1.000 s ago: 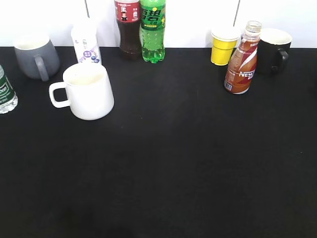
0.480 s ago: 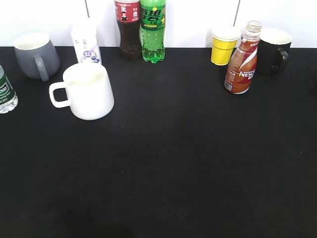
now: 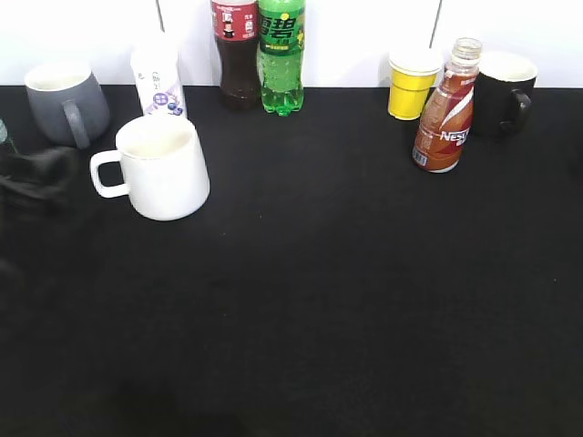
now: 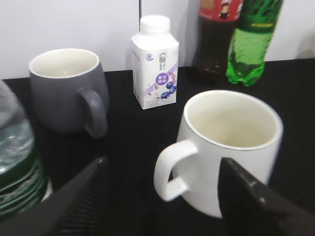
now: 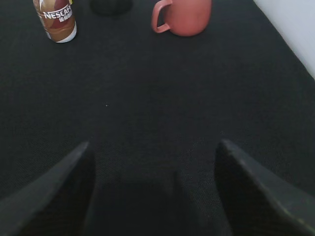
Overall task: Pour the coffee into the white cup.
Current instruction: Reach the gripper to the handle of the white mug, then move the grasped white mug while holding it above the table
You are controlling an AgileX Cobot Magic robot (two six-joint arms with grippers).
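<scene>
The white cup (image 3: 164, 168) stands empty at the left of the black table, handle to the left. The coffee bottle (image 3: 444, 111), brown with a Nescafe label and no cap, stands upright at the back right. My left gripper (image 3: 36, 177) is a dark blur at the left edge, just left of the cup. In the left wrist view the left gripper (image 4: 165, 161) is open, its jaws on either side of the white cup's (image 4: 231, 147) handle, not touching it. My right gripper (image 5: 155, 144) is open and empty over bare table, far from the coffee bottle (image 5: 55, 19).
A grey mug (image 3: 64, 100), milk carton (image 3: 157, 77), cola bottle (image 3: 235, 55) and green soda bottle (image 3: 281, 55) line the back. A yellow paper cup (image 3: 412, 84) and black mug (image 3: 506, 91) flank the coffee. A water bottle (image 4: 15, 162) stands by the left gripper; a pink mug (image 5: 184, 14) at the right.
My left gripper has come into the exterior view at the left edge and now covers the water bottle there. The cup and bottles have not moved.
</scene>
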